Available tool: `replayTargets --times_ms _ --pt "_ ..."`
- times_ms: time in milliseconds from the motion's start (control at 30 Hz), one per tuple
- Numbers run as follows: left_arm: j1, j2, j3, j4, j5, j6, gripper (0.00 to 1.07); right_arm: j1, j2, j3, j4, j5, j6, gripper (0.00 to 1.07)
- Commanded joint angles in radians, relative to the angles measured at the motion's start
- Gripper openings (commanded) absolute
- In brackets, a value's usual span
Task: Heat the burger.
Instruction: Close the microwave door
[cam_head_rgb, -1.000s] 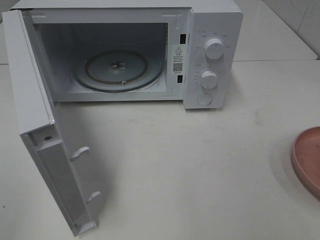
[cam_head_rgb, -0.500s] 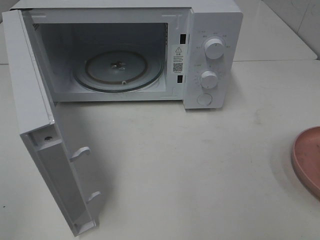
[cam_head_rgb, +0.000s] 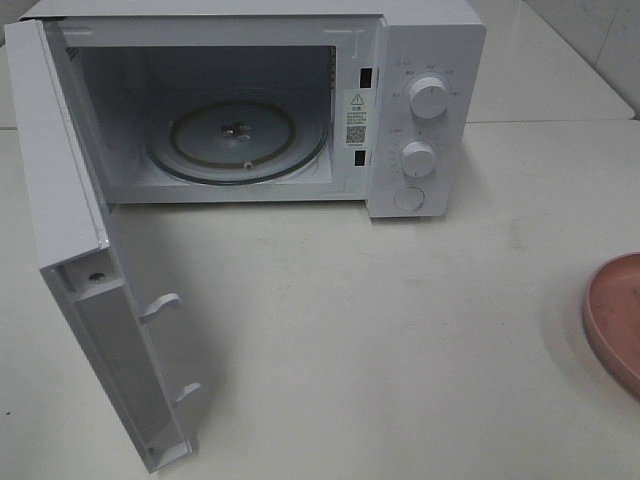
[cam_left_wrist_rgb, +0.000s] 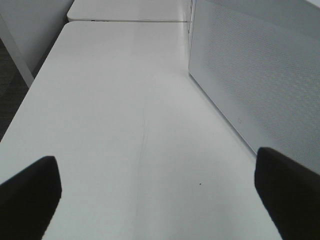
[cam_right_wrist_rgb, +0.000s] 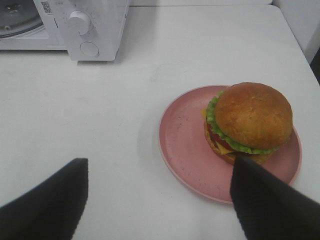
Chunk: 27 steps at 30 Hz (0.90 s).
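- Nothing's budged over the last second: white microwave (cam_head_rgb: 250, 100) door open, glass turntable (cam_head_rgb: 238, 140) bare.
- Golden-bun burger (cam_right_wrist_rgb: 249, 123) sits on the round pink plate (cam_right_wrist_rgb: 185, 145), right of the microwave on the white counter (cam_head_rgb: 400, 330).
- Both my tools released: right tool (cam_right_wrist_rgb: 160, 200) short of the plate, left tool (cam_left_wrist_rgb: 155, 192) over bare counter. Pickup not started, I reckon.

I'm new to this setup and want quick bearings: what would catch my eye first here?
The white microwave at the back of the table, its door swung wide open and the glass turntable bare. Then the burger on a pink plate off to the microwave's right, with the right gripper open above it.
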Motion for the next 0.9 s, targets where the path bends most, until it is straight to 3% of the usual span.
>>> replayTargets --times_ms 33,467,633,733,800,833,867,900 --pt "-0.006 -0.02 0.003 0.004 -0.008 0.0 1.0 -0.006 -0.026 -0.001 0.002 -0.009 -0.007 0.75" --pt "-0.006 -0.014 -0.008 -0.004 -0.023 0.0 1.0 -0.006 -0.026 -0.001 0.002 -0.009 -0.007 0.75" --pt "-0.006 0.047 -0.032 -0.006 -0.127 0.0 0.98 -0.006 -0.026 -0.001 0.002 -0.009 -0.007 0.75" --pt "-0.006 0.1 -0.032 -0.006 -0.19 0.0 0.91 -0.006 -0.026 -0.001 0.002 -0.009 -0.007 0.75" --pt "-0.006 0.158 -0.03 -0.006 -0.234 0.0 0.76 -0.006 -0.026 -0.001 0.002 -0.009 -0.007 0.75" --pt "-0.006 0.158 -0.03 -0.006 -0.234 0.0 0.76 -0.006 -0.026 -0.001 0.002 -0.009 -0.007 0.75" --pt "-0.006 0.197 -0.03 -0.005 -0.261 0.0 0.61 -0.006 -0.026 -0.001 0.002 -0.009 -0.007 0.75" --pt "-0.006 0.197 -0.03 -0.005 -0.261 0.0 0.61 -0.006 -0.026 -0.001 0.002 -0.009 -0.007 0.75"
